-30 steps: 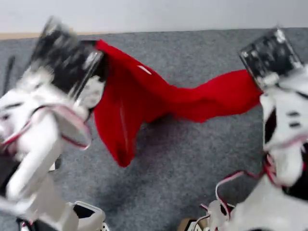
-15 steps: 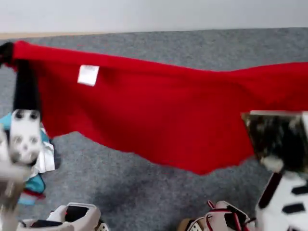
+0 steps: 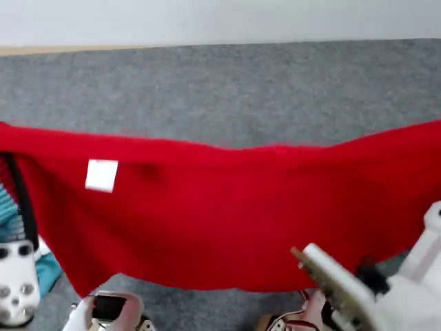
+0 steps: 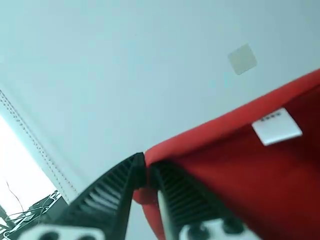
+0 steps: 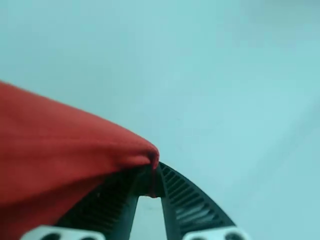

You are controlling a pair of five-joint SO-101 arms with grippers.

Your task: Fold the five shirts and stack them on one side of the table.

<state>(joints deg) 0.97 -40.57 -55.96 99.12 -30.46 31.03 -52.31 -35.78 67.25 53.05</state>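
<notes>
A red shirt [image 3: 227,214] hangs stretched wide above the grey table, held up by both arms, with a white label [image 3: 102,175] near its left end. My left gripper [image 4: 146,167] is shut on one corner of the red shirt [image 4: 240,170], whose label [image 4: 276,126] faces the camera. My right gripper [image 5: 154,172] is shut on the opposite corner of the red shirt [image 5: 55,150]. In the high view the left arm [image 3: 17,283] stands at the lower left and the right arm [image 3: 365,293] at the lower right, both partly in front of the cloth.
A teal and white garment [image 3: 41,265] lies at the left edge beside the left arm. The grey felt table [image 3: 227,89] runs back to a pale wall. Arm bases [image 3: 110,310] sit along the front edge.
Both arms have lifted and pulled apart, spreading the red shirt from a crumpled drape into a taut wide sheet. It has come closer to the high camera and sits lower in that view.
</notes>
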